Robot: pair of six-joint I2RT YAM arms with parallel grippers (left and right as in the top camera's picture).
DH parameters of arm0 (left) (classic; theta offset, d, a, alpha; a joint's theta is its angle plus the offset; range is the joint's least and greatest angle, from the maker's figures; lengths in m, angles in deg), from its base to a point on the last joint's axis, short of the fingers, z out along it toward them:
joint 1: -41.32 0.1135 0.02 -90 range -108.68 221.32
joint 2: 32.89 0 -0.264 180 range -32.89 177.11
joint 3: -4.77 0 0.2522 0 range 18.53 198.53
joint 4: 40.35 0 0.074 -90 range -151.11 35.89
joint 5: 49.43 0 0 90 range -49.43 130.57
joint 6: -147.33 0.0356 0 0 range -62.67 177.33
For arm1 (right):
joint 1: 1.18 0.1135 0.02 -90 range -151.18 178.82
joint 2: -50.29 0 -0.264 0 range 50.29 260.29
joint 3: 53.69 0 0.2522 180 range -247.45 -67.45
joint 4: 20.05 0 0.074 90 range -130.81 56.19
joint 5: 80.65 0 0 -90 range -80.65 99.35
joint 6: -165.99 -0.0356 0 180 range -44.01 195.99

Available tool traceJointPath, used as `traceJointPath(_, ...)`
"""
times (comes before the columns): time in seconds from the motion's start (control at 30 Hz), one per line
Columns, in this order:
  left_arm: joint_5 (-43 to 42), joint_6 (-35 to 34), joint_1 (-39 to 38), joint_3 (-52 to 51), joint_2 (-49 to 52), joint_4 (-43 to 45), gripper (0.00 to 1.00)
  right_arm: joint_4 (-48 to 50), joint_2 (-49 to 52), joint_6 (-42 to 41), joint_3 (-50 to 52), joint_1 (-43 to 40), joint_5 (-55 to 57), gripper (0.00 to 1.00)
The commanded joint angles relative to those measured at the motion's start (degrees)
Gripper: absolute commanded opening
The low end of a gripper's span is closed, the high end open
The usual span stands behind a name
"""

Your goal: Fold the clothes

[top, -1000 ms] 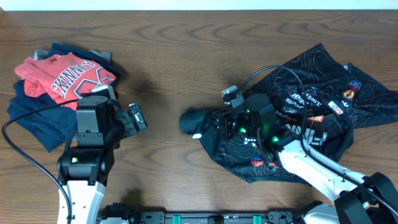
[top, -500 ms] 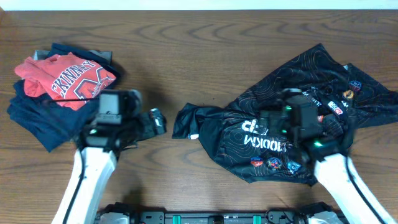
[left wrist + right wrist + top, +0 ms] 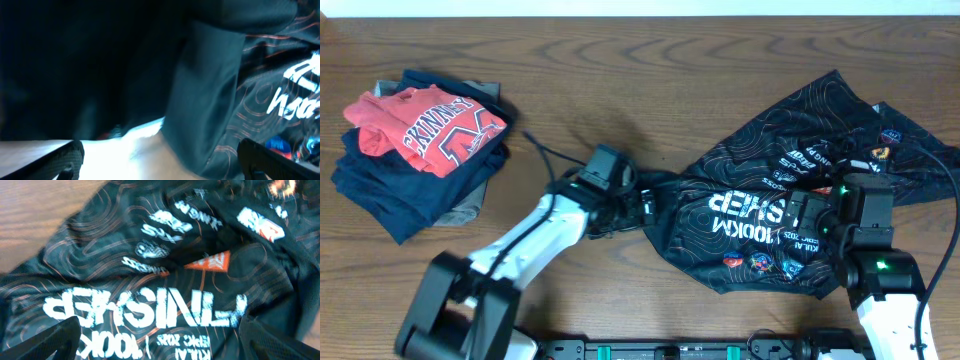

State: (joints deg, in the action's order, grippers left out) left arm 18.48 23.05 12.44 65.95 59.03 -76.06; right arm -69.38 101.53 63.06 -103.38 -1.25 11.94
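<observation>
The clothes [image 3: 770, 140] are one black garment with thin orange wavy lines and white lettering, lying crumpled and partly spread on the right half of the table. My left gripper [image 3: 643, 204] stands open at the garment's left edge. In the left wrist view its fingers [image 3: 69, 159] stand wide apart with dark fabric [image 3: 210, 90] just ahead and bare table between them. My right gripper [image 3: 807, 214] hovers open over the garment's middle. In the right wrist view the lettered cloth [image 3: 150, 255] fills the frame under the right gripper [image 3: 160, 347], and nothing is held.
A pile with a red lettered shirt [image 3: 425, 125] on top of navy folded garments [image 3: 390, 195] sits at the left. The wooden table [image 3: 620, 80] shows between the pile and the black garment.
My right gripper has opened, let go of the garment and drawn back to the right. My left arm has swung right, from beside the pile to the garment's left edge.
</observation>
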Motion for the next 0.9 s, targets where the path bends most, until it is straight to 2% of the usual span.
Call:
traceJointPath(0.0, 4.5, -2.4, -1.4, 0.4, 3.4, 2.9, 0.93, -0.7, 0.3, 0.8, -0.5, -1.1, 0.6, 0.99)
traceJointPath(0.03, 7.4, -2.4, -1.4, 0.4, 4.0, 3.6, 0.80, -0.7, 0.3, 0.8, -0.5, -1.1, 0.6, 0.99)
traceJointPath(0.1, 15.8, 1.3, -0.9, 0.4, 4.5, 4.9, 0.42, -0.7, 0.3, 0.8, -0.5, -1.1, 0.6, 0.97)
traceJointPath(0.17, 23.7, 4.9, -0.2, 0.5, 4.4, 6.1, 0.22, -0.8, 0.3, 0.8, -0.5, -1.1, 0.6, 0.96)
traceJointPath(0.2, 27.1, 6.2, 0.3, 0.7, 4.3, 6.6, 0.08, -0.8, 0.3, 0.8, -0.5, -1.1, 0.6, 0.96)
traceJointPath(0.27, 32.2, 9.3, 2.5, 2.1, 4.1, 7.6, 0.06, -1.1, 0.3, 0.8, -0.5, -1.1, 0.6, 0.96)
traceJointPath(0.33, 34.0, 12.0, 5.4, 4.9, 4.0, 7.8, 0.06, -1.3, 0.3, 0.8, -0.5, -1.1, 0.6, 0.95)
traceJointPath(0.43, 34.2, 15.2, 10.7, 11.4, 4.0, 7.8, 0.06, -1.3, 0.3, 0.8, -0.5, -1.1, 0.6, 0.95)
traceJointPath(0.6, 32.9, 15.6, 19.7, 25.1, 4.0, 7.5, 0.06, -1.3, 0.4, 0.8, -0.5, -1.1, 0.6, 0.95)
traceJointPath(0.7, 29.0, 15.6, 23.0, 30.1, 4.0, 6.7, 0.09, -1.3, 0.5, 0.7, -0.5, -1.1, 0.6, 0.96)
traceJointPath(0.73, 28.2, 15.6, 23.8, 31.1, 4.0, 5.5, 0.17, -1.3, 0.5, 0.7, -0.5, -1.1, 0.6, 0.96)
traceJointPath(0.83, 26.1, 15.6, 24.9, 31.5, 4.0, 1.0, 0.78, -1.4, 0.5, 0.7, -0.5, -1.1, 0.6, 0.97)
traceJointPath(0.87, 24.8, 15.6, 24.9, 31.5, 4.1, -1.9, 0.95, -1.4, 0.5, 0.7, -0.5, -1.1, 0.6, 0.97)
